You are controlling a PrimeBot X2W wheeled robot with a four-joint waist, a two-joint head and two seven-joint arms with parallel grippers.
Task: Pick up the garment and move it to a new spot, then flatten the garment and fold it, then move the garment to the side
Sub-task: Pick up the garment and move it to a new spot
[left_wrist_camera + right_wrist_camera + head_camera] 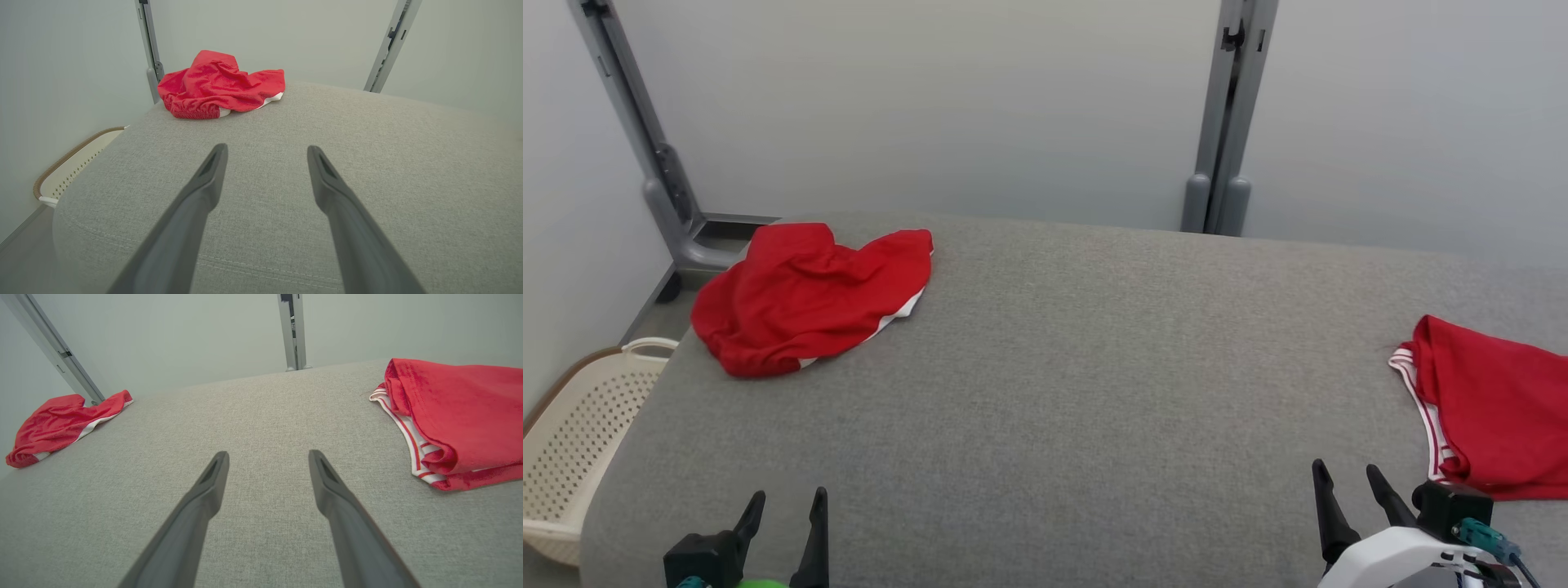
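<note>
- My left gripper (790,492): jaws spread wide, holding nothing; right gripper (1344,466) the same, touching nothing
- I see the crumpled garment (809,298) at the far left corner of the grey bench (1054,367); long axis slants near-left to far-right, white hem facing right
- Folded garment (1494,408) at the right edge

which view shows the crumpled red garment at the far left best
The head view: the crumpled red garment lies whole, seen from above, white trim showing. The left wrist view catches it low and front-on, its far side hidden; the right wrist view has it small, at the left edge.
</note>
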